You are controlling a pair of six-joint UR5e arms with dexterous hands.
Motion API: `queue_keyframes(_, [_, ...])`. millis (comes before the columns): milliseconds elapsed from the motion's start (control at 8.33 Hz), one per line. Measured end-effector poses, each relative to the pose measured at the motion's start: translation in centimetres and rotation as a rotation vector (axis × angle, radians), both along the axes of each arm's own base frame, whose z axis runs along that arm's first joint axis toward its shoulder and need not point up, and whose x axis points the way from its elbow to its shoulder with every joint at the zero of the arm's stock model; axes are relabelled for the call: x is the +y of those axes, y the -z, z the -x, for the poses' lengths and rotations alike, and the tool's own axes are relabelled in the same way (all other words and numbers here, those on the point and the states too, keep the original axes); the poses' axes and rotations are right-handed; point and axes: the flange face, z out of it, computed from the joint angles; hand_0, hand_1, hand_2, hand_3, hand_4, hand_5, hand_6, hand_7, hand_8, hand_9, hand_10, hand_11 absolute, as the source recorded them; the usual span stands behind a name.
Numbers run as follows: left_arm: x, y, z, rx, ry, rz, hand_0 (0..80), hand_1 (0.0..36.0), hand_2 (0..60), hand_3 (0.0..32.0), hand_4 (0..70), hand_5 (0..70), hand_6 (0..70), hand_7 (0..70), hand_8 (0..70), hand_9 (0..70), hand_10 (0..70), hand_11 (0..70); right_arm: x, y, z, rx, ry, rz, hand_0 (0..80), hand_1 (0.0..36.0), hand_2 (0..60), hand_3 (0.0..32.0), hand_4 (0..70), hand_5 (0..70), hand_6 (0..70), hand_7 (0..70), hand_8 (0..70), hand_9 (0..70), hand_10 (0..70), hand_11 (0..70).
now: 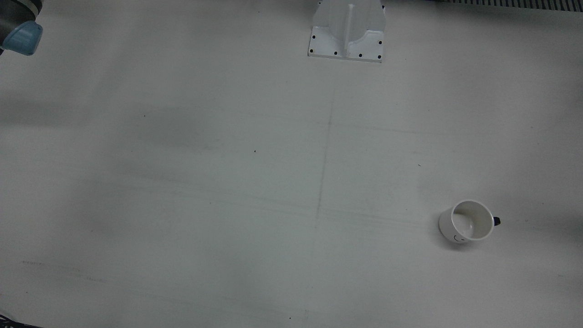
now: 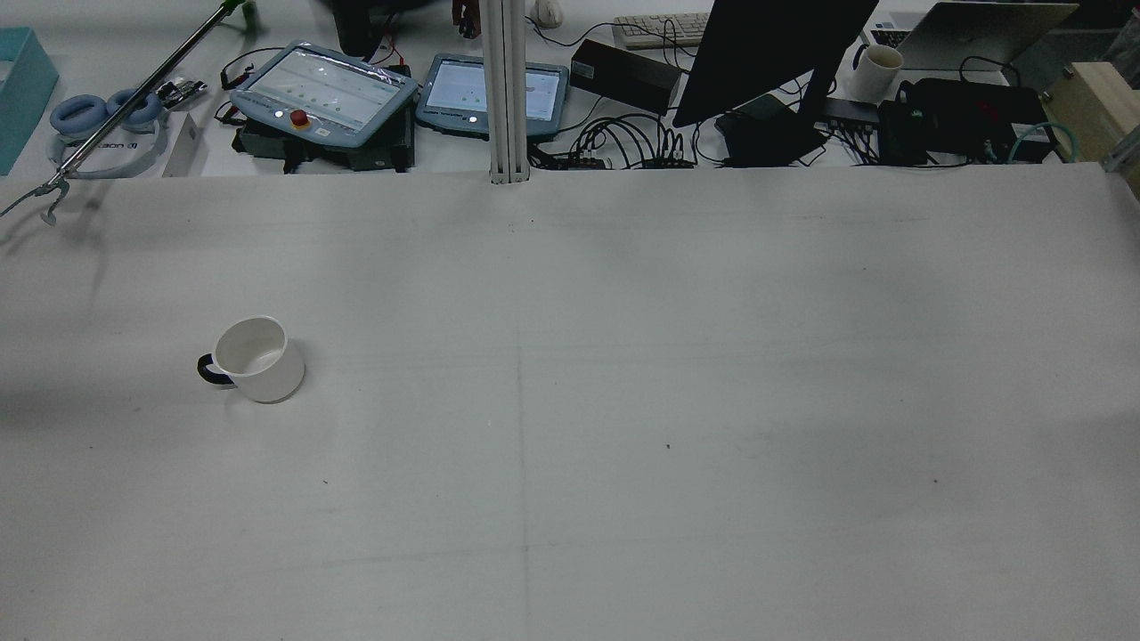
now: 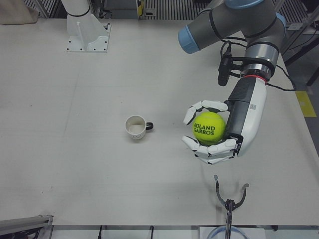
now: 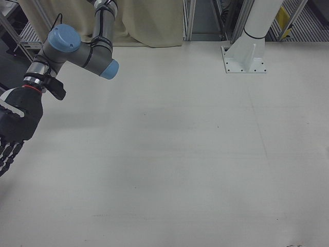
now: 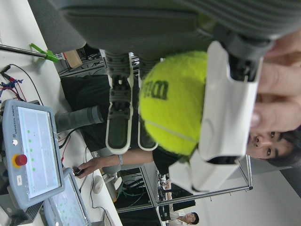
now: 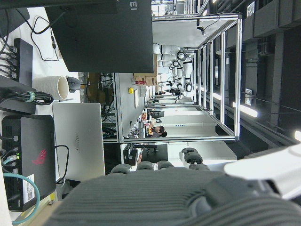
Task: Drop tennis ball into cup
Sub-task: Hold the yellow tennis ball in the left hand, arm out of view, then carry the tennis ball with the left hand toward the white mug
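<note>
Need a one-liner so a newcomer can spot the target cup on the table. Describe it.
Start at the big pale table and go to the half before the robot's left arm. A small white cup stands upright there alone. It has a dark handle, and looks empty; the other white mug sits off the table among the desk clutter.

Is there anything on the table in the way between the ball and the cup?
No. The left hand holds the tennis ball, and only bare table lies between it and the upright, empty cup.
</note>
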Motion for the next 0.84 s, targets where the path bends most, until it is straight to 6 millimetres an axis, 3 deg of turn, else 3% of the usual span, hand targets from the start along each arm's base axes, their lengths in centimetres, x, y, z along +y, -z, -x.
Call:
queue_keyframes(120, [0.7,0.5,0.3,0.001,0.003,-0.012,51.0,15.8,44.0,0.0,57.3,25.1,70.0,70.0,64.8,70.0,59.1,70.0,0.0,0.0,0.0,0.000,0.000,0.000,0.0,0.0,0.0,0.0,0.0,0.0,0.0,0.0,0.0,0.0,0.0,0.0])
queue_keyframes(240, [3.0,2.1,-0.4,0.000,-0.014,-0.045,47.9,14.1,49.3,0.0,55.9,22.6,70.0,70.0,64.7,70.0,57.7,70.0,0.0,0.0,0.0,0.000,0.000,0.000,0.0,0.0,0.0,0.0,0.0,0.0,0.0,0.0,0.0,0.0,0.0,0.0])
queue_keyframes(360, [5.8,3.3,-2.6,-0.001,-0.061,-0.074,45.6,11.5,52.1,0.0,52.9,21.6,70.0,70.0,64.0,70.0,57.2,70.0,0.0,0.0,0.0,0.000,0.000,0.000,0.0,0.0,0.0,0.0,0.0,0.0,0.0,0.0,0.0,0.0,0.0,0.0])
queue_keyframes(480, [7.7,3.2,-5.1,-0.002,-0.113,-0.082,43.5,10.1,52.2,0.0,52.2,21.1,70.0,70.0,63.8,70.0,56.5,70.0,0.0,0.0,0.0,0.000,0.000,0.000,0.0,0.0,0.0,0.0,0.0,0.0,0.0,0.0,0.0,0.0,0.0,0.0])
queue_keyframes(600, [9.0,3.0,-7.9,-0.006,-0.168,-0.087,42.8,9.2,52.6,0.0,51.3,22.5,70.0,70.0,63.6,70.0,56.1,70.0,0.0,0.0,0.0,-0.001,0.000,0.000,0.0,0.0,0.0,0.0,0.0,0.0,0.0,0.0,0.0,0.0,0.0,0.0])
queue_keyframes(720, [9.6,3.0,-10.4,-0.021,-0.210,-0.100,39.9,7.6,47.9,0.0,48.8,19.7,70.0,70.0,63.2,70.0,56.1,70.0,0.0,0.0,0.0,0.000,0.000,0.000,0.0,0.0,0.0,0.0,0.0,0.0,0.0,0.0,0.0,0.0,0.0,0.0])
queue_keyframes(840, [10.1,3.0,-12.8,-0.038,-0.246,-0.116,38.3,6.8,48.5,0.0,47.6,19.3,70.0,70.0,61.9,70.0,55.2,70.0,0.0,0.0,0.0,0.000,0.000,0.000,0.0,0.0,0.0,0.0,0.0,0.0,0.0,0.0,0.0,0.0,0.0,0.0])
